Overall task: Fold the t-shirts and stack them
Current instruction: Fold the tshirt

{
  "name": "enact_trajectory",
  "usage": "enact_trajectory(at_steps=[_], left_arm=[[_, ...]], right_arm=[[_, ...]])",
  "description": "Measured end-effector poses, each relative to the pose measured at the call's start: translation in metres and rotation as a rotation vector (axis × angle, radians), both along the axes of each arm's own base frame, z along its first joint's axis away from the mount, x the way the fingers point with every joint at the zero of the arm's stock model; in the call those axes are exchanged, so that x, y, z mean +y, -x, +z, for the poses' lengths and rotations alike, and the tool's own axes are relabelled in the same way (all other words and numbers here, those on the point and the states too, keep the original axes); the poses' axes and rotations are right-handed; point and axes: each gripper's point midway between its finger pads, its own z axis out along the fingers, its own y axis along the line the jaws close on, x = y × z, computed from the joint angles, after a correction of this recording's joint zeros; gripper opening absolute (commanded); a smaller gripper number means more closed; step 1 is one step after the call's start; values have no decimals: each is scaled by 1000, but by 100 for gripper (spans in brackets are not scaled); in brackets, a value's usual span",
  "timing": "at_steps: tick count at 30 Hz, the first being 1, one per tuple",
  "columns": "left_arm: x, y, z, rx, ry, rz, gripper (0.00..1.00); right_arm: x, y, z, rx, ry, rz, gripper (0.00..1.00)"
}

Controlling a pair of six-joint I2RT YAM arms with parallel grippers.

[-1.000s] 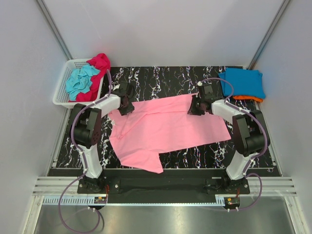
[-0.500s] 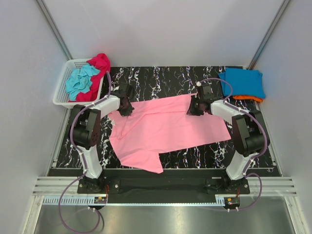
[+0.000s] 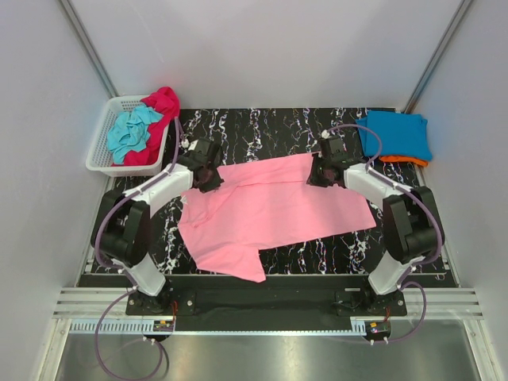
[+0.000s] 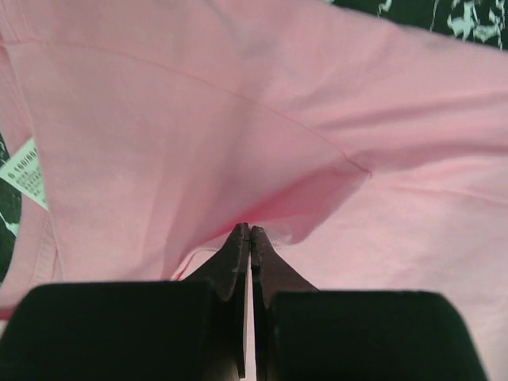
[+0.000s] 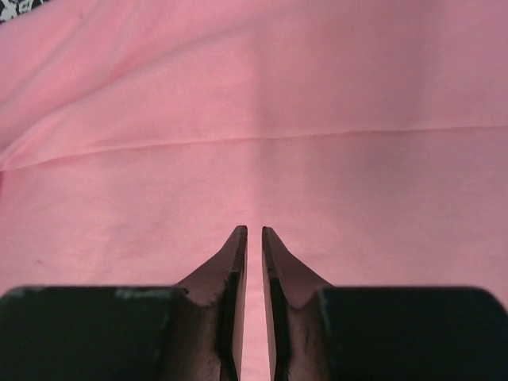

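A light pink t-shirt (image 3: 270,210) lies spread on the black marbled table (image 3: 262,127). My left gripper (image 3: 208,176) is at the shirt's far left corner. In the left wrist view it (image 4: 250,228) is shut and empty above the pink cloth (image 4: 198,119), near a white label (image 4: 24,171). My right gripper (image 3: 321,172) is at the far right corner. In the right wrist view its jaws (image 5: 254,230) stand almost together above the flat pink cloth (image 5: 254,119), with a thin gap. A blue shirt (image 3: 397,135) lies folded on an orange one (image 3: 401,161).
A white slatted basket (image 3: 101,147) stands at the far left and holds a crumpled teal shirt (image 3: 131,131) and a magenta one (image 3: 163,103). Grey walls close in the table on three sides.
The left arm has swung its elbow outward and its gripper has shifted slightly right over the shirt's corner. The right gripper has hardly moved. The shirt lies as before.
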Motion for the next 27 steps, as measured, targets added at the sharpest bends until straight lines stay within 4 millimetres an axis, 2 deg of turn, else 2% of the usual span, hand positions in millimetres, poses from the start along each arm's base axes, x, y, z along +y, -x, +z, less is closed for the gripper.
enact_trajectory(at_steps=[7, 14, 22, 23, 27], left_arm=[[-19, 35, -6, 25, -2, -70, 0], [-37, 64, -16, 59, -5, -125, 1], [-66, 79, -19, 63, 10, -251, 30], [-71, 82, -22, 72, 9, -277, 37], [-79, 93, -37, 116, -14, -332, 42]], right_arm=[[-19, -4, 27, -73, 55, -97, 19], [-25, -2, 26, -60, 70, -131, 19], [-28, -2, 25, -59, 83, -145, 19], [-28, -1, 25, -57, 84, -145, 19], [-29, 0, 24, -52, 87, -145, 21]])
